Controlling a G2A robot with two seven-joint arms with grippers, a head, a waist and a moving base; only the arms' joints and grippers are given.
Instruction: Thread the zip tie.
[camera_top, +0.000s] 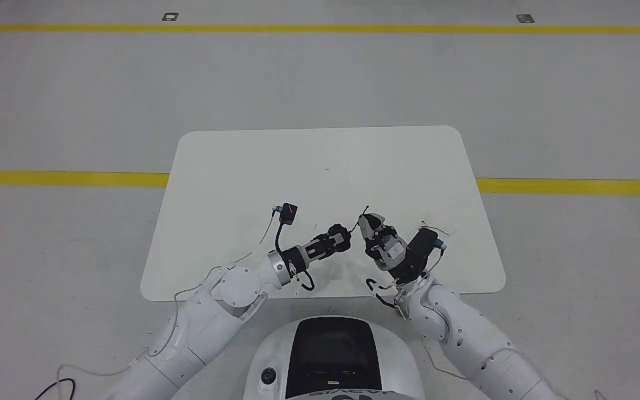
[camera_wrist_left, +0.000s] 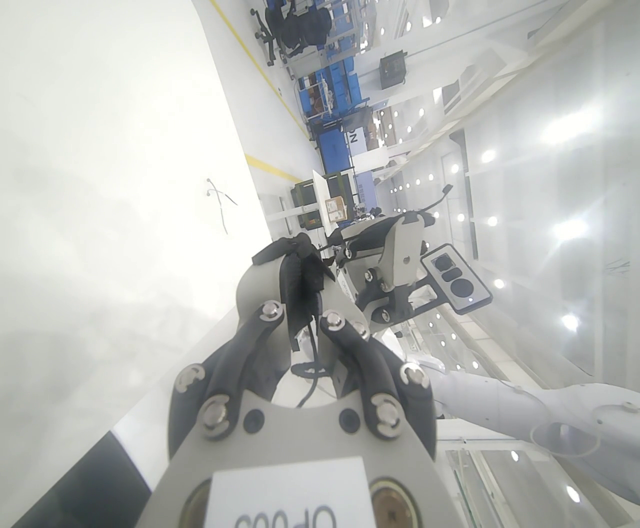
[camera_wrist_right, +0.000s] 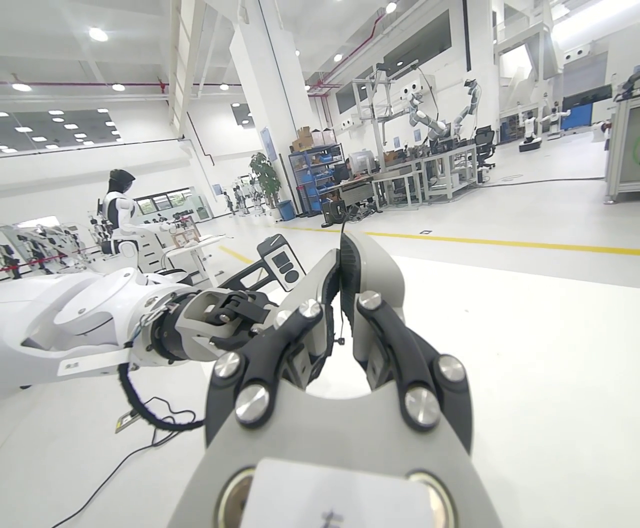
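since the right gripper (camera_wrist_right: 344, 250) was clamped shut along the zip tie (camera_wrist_right: 343, 224), threading well probably meant holding the free tip steady and meeting it squarely with the head, without bending the strap. the tie hung above the near part of the surface (camera_top: 300, 170), its long axis across the fingers (camera_wrist_right: 367, 265), tip pointing far and slightly right. the left gripper (camera_wrist_left: 297, 260), just left, was pinched together; what it held could not be told.

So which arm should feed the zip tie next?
Probably right: the right gripper is shut on the zip tie, its end poking out. The left gripper is shut alongside, nothing clearly held.
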